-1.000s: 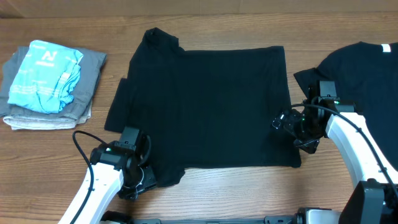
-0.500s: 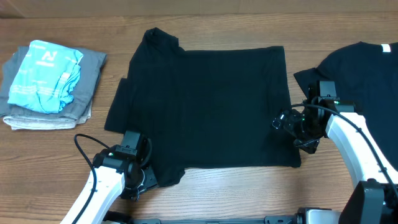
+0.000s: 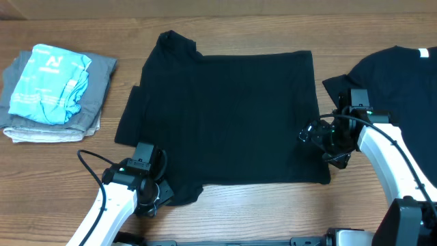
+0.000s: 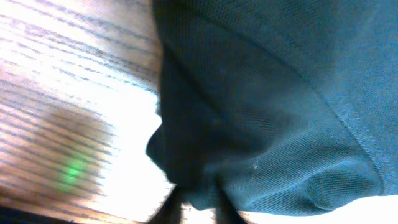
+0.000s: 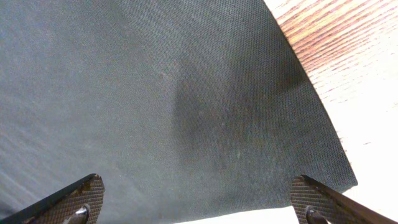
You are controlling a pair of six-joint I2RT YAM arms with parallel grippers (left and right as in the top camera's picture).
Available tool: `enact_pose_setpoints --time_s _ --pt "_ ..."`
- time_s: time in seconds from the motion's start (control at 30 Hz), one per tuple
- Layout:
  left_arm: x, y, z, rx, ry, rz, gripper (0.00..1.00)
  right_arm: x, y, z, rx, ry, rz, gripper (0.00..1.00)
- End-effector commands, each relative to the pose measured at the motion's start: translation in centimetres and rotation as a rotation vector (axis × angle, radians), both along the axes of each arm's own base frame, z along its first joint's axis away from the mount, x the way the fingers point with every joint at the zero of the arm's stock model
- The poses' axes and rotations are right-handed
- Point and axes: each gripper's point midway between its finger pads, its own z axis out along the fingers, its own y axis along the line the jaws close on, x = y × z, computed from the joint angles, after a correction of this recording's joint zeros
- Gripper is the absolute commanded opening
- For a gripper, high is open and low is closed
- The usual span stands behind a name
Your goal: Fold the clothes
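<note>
A black T-shirt (image 3: 225,116) lies spread flat across the middle of the table, its collar end at the far left. My left gripper (image 3: 158,195) sits at the shirt's near left corner. In the left wrist view its thin dark fingers (image 4: 196,210) stand close together with a bit of the fabric (image 4: 267,106) between them, not yet pinched. My right gripper (image 3: 322,145) hovers at the shirt's right edge. Its textured pads (image 5: 81,198) stand wide apart over the fabric (image 5: 186,93), holding nothing.
A second black shirt (image 3: 399,89) with a white neck label (image 3: 424,53) lies crumpled at the right edge, close to the right arm. A folded grey stack (image 3: 95,96) topped by a light blue garment (image 3: 51,82) rests at the far left. Bare wood runs along the near edge.
My left gripper's fingers are still closing on the shirt's near left corner, and its cable has shifted a little. The right arm and the shirt have not moved.
</note>
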Motion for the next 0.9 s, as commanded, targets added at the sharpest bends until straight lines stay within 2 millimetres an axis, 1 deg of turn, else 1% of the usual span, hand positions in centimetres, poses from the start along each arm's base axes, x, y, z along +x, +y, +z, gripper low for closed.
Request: enact_pose_setpoints --time_s 0.0,0.03,0.07,0.1,0.13,0.2,0.23,0.27,0.3,0.33,0.37,0.4,0.43,0.53,0.6,0.77,0.87 --pt "-0.6 0.3 -0.2 0.017 0.023 0.026 0.04 0.1 0.0 0.1 0.005 -0.005 -0.007 1.00" --pt "-0.6 0.3 -0.2 0.017 0.023 0.026 0.04 0.1 0.0 0.1 0.005 -0.005 -0.007 1.00" --pt "-0.6 0.3 -0.2 0.018 0.023 0.026 0.09 0.1 0.0 0.1 0.005 -0.005 -0.007 1.00" --pt "-0.6 0.3 -0.2 0.018 0.022 0.026 0.17 0.1 0.0 0.1 0.005 -0.005 -0.007 1.00" --pt "-0.6 0.3 -0.2 0.018 0.022 0.026 0.22 0.1 0.0 0.1 0.005 -0.005 -0.007 1.00" --pt "-0.6 0.3 -0.2 0.018 0.022 0.026 0.38 0.1 0.0 0.1 0.005 -0.005 -0.007 1.00" --pt "-0.6 0.3 -0.2 0.018 0.022 0.026 0.44 0.1 0.0 0.1 0.005 -0.005 -0.007 1.00" --pt "-0.6 0.3 -0.2 0.018 0.022 0.026 0.45 0.1 0.0 0.1 0.005 -0.005 -0.007 1.00" --pt "-0.6 0.3 -0.2 0.017 0.022 0.026 0.43 0.1 0.0 0.1 0.005 -0.005 -0.007 1.00" --pt "-0.6 0.3 -0.2 0.017 0.022 0.026 0.36 0.1 0.0 0.1 0.005 -0.005 -0.007 1.00" --pt "-0.6 0.3 -0.2 0.017 0.022 0.026 0.23 0.1 0.0 0.1 0.005 -0.005 -0.007 1.00" --pt "-0.6 0.3 -0.2 0.017 0.022 0.026 0.07 0.1 0.0 0.1 0.005 -0.005 -0.007 1.00" --pt "-0.6 0.2 -0.2 0.014 0.024 0.026 0.04 0.1 0.0 0.1 0.005 -0.005 -0.007 1.00" --pt "-0.6 -0.4 -0.1 -0.022 0.028 0.022 0.04 0.1 0.0 0.1 0.005 -0.005 -0.007 1.00" --pt "-0.2 -0.9 0.4 -0.049 0.017 0.004 0.04 0.1 0.0 0.1 0.005 -0.005 -0.007 1.00" --pt "2.3 -1.5 2.4 -0.070 -0.064 -0.021 0.04 0.1 0.0 0.1 0.005 -0.005 -0.007 1.00" --pt "4.2 -1.3 3.7 -0.043 -0.135 -0.019 0.04 0.1 0.0 0.1 0.005 -0.005 -0.007 1.00"
